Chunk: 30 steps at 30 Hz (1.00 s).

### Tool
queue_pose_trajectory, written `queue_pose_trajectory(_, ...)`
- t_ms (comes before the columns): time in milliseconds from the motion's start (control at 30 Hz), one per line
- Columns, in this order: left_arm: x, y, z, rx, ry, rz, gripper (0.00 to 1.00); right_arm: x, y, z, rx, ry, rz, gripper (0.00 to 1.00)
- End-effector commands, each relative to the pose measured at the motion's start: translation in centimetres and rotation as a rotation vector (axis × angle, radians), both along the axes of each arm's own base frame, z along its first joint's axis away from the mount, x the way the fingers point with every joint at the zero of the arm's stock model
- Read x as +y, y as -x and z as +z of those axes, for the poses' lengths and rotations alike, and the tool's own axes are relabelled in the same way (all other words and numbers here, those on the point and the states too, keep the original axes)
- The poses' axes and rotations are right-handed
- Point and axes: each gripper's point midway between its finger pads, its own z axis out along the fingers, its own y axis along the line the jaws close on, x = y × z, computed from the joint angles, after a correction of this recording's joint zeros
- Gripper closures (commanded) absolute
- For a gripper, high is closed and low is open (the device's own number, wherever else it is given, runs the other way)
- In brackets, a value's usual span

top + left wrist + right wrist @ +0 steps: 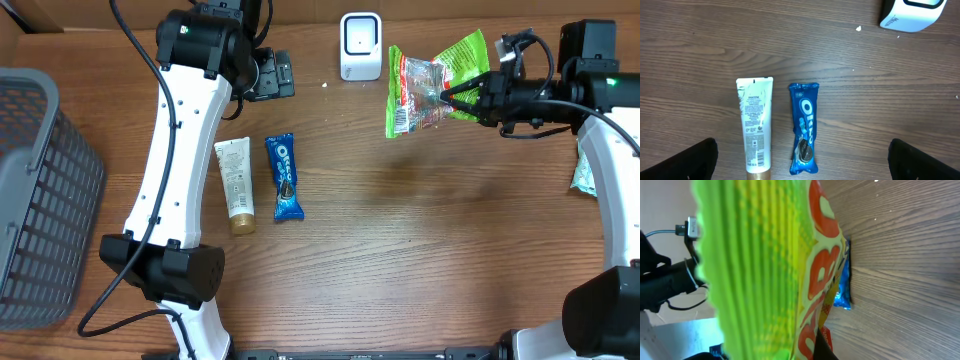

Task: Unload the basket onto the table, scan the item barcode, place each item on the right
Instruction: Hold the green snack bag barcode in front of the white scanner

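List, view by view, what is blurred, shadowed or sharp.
Overhead: sharp, evenly lit; the green snack bag casts a faint shadow on the table. Left wrist: crisp on the Oreo pack and tube. Right wrist: the bag fills the frame, blurred.

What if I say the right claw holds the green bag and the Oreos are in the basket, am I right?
No: the Oreos lie on the table, not in the basket, as the overhead view shows. The right claw does hold the green bag.

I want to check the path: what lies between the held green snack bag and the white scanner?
Nothing: the overhead view shows only bare wooden table between the green snack bag and the white scanner.
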Motion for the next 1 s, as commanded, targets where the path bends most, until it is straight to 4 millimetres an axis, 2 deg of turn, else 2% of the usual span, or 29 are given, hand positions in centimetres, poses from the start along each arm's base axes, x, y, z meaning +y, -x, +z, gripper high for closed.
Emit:
queue_pose_trajectory(0,-0.3,0.0,-0.1,0.002,-0.008,-0.020,0.00,0.3,1.3,4.1,-0.103,-0.042,0.022,0.96)
queue_pose_trajectory(100,-0.3,0.0,-0.1,0.002,-0.008,-0.020,0.00,0.0,1.1,3.5,-0.091,-0.012,0.004,0.96)
queue_pose_trajectory(233,-0.3,0.0,-0.1,0.002,-0.008,-0.020,0.00,-1.2,0.6,1.2,-0.046,0.127,-0.066,0.96)
queue_pose_trajectory(367,-0.3,0.0,-0.1,0.002,-0.008,-0.020,0.00,-2.3,-1.3,-2.0,-0.070,0.433,-0.168,0.96)
queue_pose_trajectory(467,-0.3,0.0,-0.1,0.002,-0.008,-0.020,0.00,-2.5,-2.3,-3.0,-0.112,0.607,-0.224,0.96)
queue_pose_trajectory(567,-0.3,0.0,-0.1,0.002,-0.008,-0.020,0.00,-1.8,-4.2,-2.9,-0.232,0.824,-0.303,0.96)
queue_pose_trajectory(700,-0.3,0.0,-0.1,0.002,-0.008,-0.020,0.00,-0.2,-6.9,-1.8,-0.398,0.974,-0.387,0.96)
queue_pose_trajectory(800,-0.3,0.0,-0.1,0.002,-0.008,-0.021,0.00,1.2,-10.7,0.0,-0.607,1.103,-0.475,0.96)
queue_pose_trajectory(900,-0.3,0.0,-0.1,0.003,-0.008,-0.021,0.00,2.7,-14.4,0.0,-0.777,1.200,-0.481,0.96)
queue_pose_trajectory(967,-0.3,0.0,-0.1,0.003,-0.008,-0.020,0.00,3.3,-15.8,-0.2,-0.841,1.222,-0.471,0.96)
